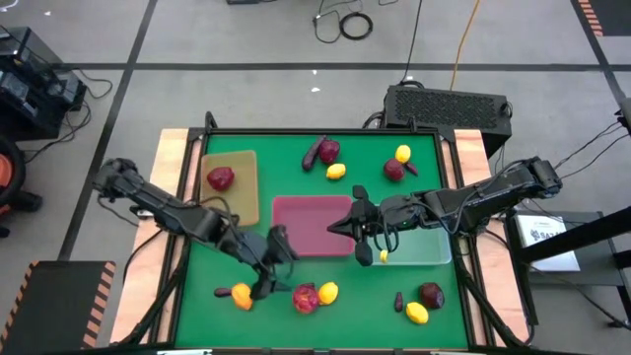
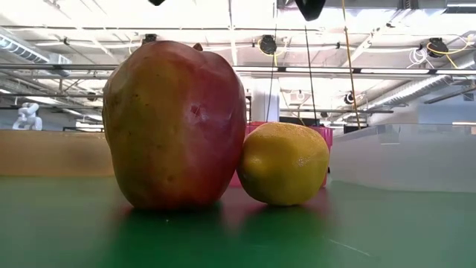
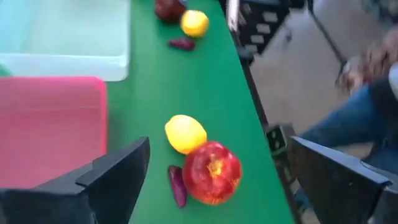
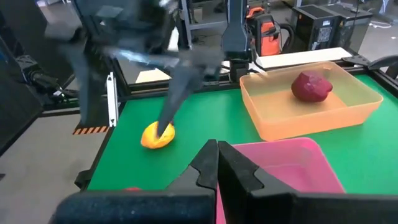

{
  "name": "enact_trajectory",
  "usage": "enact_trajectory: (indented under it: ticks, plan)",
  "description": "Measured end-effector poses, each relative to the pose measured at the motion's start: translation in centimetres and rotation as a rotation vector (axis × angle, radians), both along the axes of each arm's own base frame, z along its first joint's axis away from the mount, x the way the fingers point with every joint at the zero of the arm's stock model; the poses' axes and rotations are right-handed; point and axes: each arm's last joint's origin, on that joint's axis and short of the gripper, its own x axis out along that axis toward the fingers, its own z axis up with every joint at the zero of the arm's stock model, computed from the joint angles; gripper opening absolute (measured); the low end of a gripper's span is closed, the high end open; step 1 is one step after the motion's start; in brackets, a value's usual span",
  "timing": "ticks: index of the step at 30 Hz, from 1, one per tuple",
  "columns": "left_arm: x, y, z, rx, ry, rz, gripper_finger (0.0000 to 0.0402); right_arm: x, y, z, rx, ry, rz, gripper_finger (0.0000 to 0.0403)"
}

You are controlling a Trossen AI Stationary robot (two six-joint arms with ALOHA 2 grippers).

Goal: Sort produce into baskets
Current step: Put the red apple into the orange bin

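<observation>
my left gripper (image 1: 268, 268) hangs with fingers spread wide above the green mat, just beside a red apple (image 1: 306, 298) and lemon (image 1: 328, 292) that touch. my right gripper (image 1: 347, 223) is pinched together, empty, over the pink tray (image 1: 301, 237). the tan tray (image 1: 240, 202) holds one apple; the clear tray (image 1: 424, 247) nothing.

apple (image 2: 175, 123): glossy, smooth | lemon (image 2: 283, 163): dimpled | clear tray (image 2: 405, 156): frosted translucent plastic | table (image 2: 238, 234): matt green
</observation>
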Motion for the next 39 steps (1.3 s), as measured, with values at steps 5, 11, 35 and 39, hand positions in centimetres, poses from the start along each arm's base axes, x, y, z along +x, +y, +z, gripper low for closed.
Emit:
enact_trajectory:
  ticks: [5, 11, 35, 39]
  plan:
    - [1.3, -1.6, -1.8, 0.108, 0.013, -0.122, 0.0384, -0.2, 0.7, -0.1, 0.019, 0.011, 0.021, 0.0000]
    - [2.2, -3.2, -4.4, 0.141, 0.064, -0.172, 0.0384, -0.7, 1.8, -0.5, 0.008, 0.052, 0.058, 0.0000]
    - [4.2, -4.9, -9.0, 0.186, 0.112, -0.166, 0.0381, -1.3, 2.0, -1.6, -0.082, 0.176, 0.088, 0.0000]
    - [4.4, -4.6, -9.0, 0.203, 0.103, -0.167, 0.0353, -1.3, 1.9, -1.6, -0.105, 0.174, 0.095, 0.0000]
